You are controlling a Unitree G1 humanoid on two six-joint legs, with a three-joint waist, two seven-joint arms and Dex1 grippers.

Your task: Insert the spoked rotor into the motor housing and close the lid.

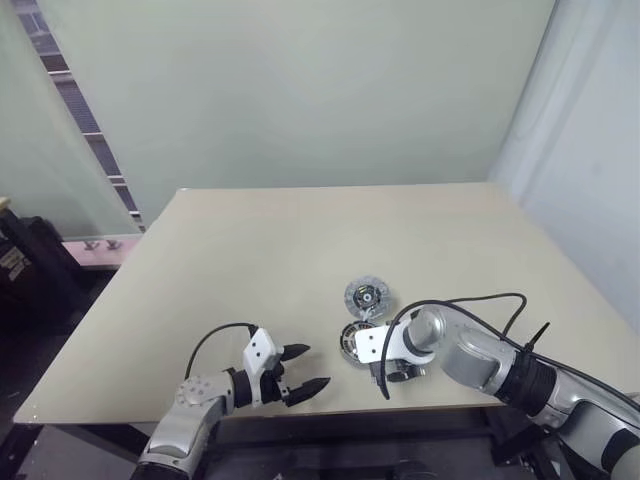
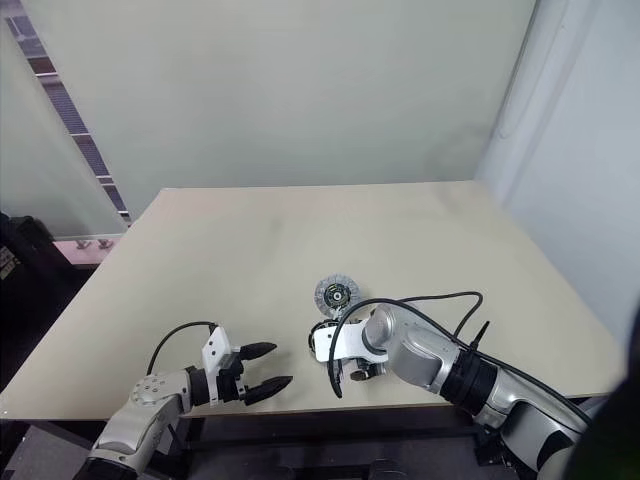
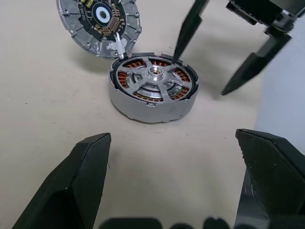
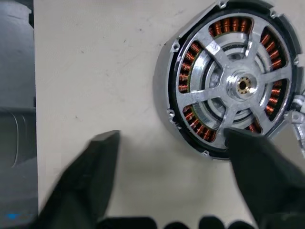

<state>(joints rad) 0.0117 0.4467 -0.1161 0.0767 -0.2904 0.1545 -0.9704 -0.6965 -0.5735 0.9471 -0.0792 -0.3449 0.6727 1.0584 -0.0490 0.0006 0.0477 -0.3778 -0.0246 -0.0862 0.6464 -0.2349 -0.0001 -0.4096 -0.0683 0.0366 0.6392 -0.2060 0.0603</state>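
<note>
We see the spoked rotor (image 3: 153, 88) already seated inside the motor housing (image 3: 143, 107), near the front edge of the table (image 1: 300, 240). The lid (image 3: 99, 21) lies open, touching the housing's far rim. Our right gripper (image 4: 171, 167) hangs over the housing with fingers spread, holding nothing; one fingertip (image 4: 248, 143) overlaps the rotor's edge. Our left gripper (image 1: 300, 370) hovers nearby, wide open and empty, aimed at the housing
</note>
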